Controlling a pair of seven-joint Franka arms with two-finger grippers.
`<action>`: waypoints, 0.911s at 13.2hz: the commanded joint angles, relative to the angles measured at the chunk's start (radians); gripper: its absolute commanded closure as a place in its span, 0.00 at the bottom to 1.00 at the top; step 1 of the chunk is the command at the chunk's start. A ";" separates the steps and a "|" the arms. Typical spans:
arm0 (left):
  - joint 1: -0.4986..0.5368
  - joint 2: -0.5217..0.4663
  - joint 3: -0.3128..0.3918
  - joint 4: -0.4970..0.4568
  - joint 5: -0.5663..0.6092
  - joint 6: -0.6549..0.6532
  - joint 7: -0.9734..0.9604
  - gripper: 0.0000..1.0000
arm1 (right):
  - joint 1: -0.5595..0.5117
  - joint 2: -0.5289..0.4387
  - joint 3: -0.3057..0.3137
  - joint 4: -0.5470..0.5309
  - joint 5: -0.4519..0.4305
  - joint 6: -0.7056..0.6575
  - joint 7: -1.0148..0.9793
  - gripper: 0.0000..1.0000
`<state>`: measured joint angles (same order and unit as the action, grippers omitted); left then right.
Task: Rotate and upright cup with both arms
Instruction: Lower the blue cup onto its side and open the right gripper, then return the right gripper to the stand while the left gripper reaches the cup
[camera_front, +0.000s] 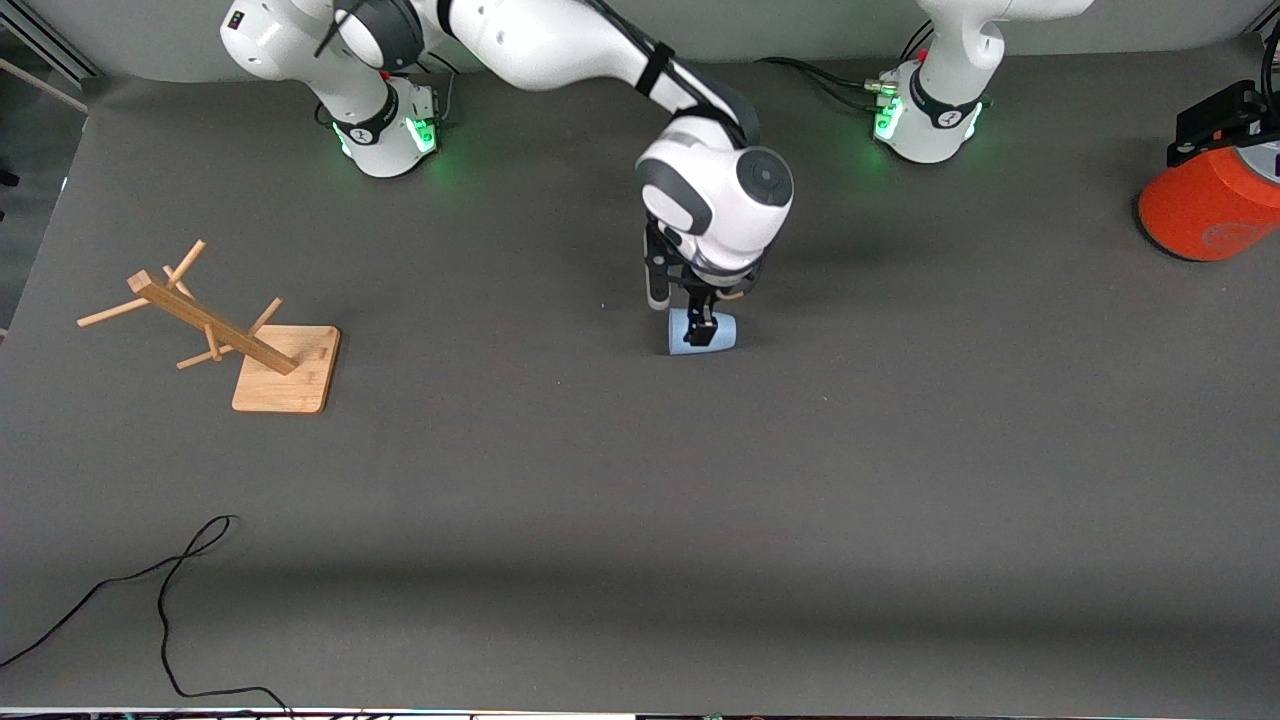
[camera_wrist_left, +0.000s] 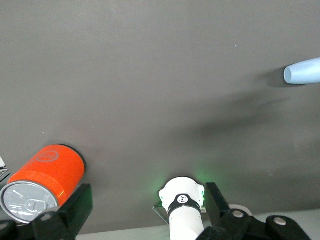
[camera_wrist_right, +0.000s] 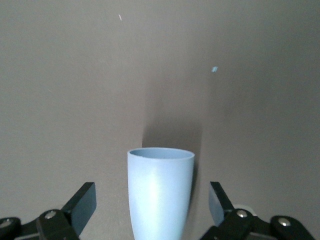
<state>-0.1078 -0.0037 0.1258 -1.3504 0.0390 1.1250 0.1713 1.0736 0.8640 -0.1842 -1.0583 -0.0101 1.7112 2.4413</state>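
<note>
Front view: cup (camera_front: 702, 332) lies on its side on the grey table (camera_front: 640, 500), near the middle, slightly toward the arms' bases. Right arm (camera_front: 600, 60) reaches in from its base; right gripper (camera_front: 703, 328) is directly over the cup, hiding the cup's middle. From this view the finger spread cannot be read.

Right wrist view: fills that gap. Both fingers (camera_wrist_right: 80, 205) stand wide apart, one on each side of the cup (camera_wrist_right: 160, 192), with clear gaps between pads and cup wall. Nothing is gripped. Cup is pale blue and tapered; its wide rim points away from the camera.

Left wrist view: left gripper (camera_wrist_left: 145, 210) has its fingers spread wide with nothing between them; it hangs high over the left arm's end of the table and waits. This view alone shows the cup's (camera_wrist_left: 303, 71) closed round end. It also shows the left arm's base (camera_wrist_left: 182, 205) and the orange can (camera_wrist_left: 45, 180) with grey top.

Front view only: wooden mug rack (camera_front: 225, 335) upright on its base, at roughly 9 o'clock from the cup, toward the right arm's end. The orange can (camera_front: 1210, 205) stands at about 2 o'clock from the cup. Black cable (camera_front: 170, 610) at the table edge nearest the camera.
</note>
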 joint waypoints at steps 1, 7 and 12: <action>-0.003 -0.013 0.008 0.008 0.013 -0.036 0.017 0.00 | -0.043 -0.149 -0.004 -0.035 0.015 -0.176 -0.202 0.00; -0.003 -0.013 0.009 0.007 0.018 -0.021 0.008 0.00 | -0.276 -0.558 -0.036 -0.325 0.013 -0.252 -0.843 0.00; -0.021 -0.002 -0.003 0.007 0.015 0.022 0.000 0.00 | -0.301 -0.723 -0.286 -0.410 0.013 -0.254 -1.435 0.00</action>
<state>-0.1077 -0.0036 0.1295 -1.3511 0.0408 1.1346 0.1718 0.7523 0.2081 -0.4049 -1.4006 -0.0067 1.4355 1.1729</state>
